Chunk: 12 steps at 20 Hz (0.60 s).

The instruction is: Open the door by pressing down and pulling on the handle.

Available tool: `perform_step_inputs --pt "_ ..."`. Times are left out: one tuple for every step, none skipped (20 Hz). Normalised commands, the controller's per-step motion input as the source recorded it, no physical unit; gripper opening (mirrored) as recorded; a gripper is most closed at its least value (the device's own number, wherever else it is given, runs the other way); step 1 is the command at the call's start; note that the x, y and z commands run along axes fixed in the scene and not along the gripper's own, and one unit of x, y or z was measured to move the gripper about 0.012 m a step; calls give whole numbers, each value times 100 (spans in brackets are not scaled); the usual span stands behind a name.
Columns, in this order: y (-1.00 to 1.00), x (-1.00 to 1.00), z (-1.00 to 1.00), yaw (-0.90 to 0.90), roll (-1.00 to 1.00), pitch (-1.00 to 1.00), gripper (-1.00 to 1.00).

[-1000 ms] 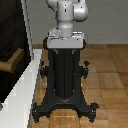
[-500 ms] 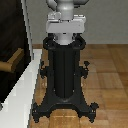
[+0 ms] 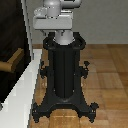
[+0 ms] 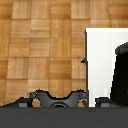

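At the exterior view's left edge: the door [image 3: 12, 50], a tall dark panel, stands beside a white slab [image 3: 22, 87] that runs along the floor.
Handle: a tan lever [image 3: 11, 62] sticks out from the dark panel, about level with the middle of the pedestal; only part of it shows before the frame cuts it off.
Arm: grey-white links [image 3: 56, 15] sit high above the black pedestal [image 3: 64, 75], well apart from the handle.
Gripper: visible in the exterior view; the wrist view shows a dark band along one edge and the two fingers far apart, so the jaws are open.
Wrist view: wood floor [image 4: 40, 45], the pedestal feet, the white slab and a dark rounded mass, possibly the pedestal column; no handle in sight.
Stage: judged as early approach; the lever looks untouched and the door closed.
Risk, reach: the handle lies low and off to one side, so the arm may clip the panel edge or the slab when swinging over.
Risk, press: landing near the lever's tip could let the fingers slip off.
Risk, pull: pulling before the lever is fully down would likely leave the door latched.
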Motion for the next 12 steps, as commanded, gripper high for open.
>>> perform_step_inputs --pt "-100 0 0 0 0 0 100" --pt "-100 0 0 0 0 0 100" --pt "0 0 0 0 0 0 100" --pt "-100 0 0 0 0 0 100" --pt "0 0 0 0 0 0 100" --pt "-100 0 0 0 0 0 100" --pt "0 0 0 0 0 0 100" --pt "-100 0 0 0 0 0 100" --pt "0 0 0 0 0 0 100" --pt "-100 0 0 0 0 0 100" --pt "0 0 0 0 0 0 100" --pt "-100 0 0 0 0 0 100"
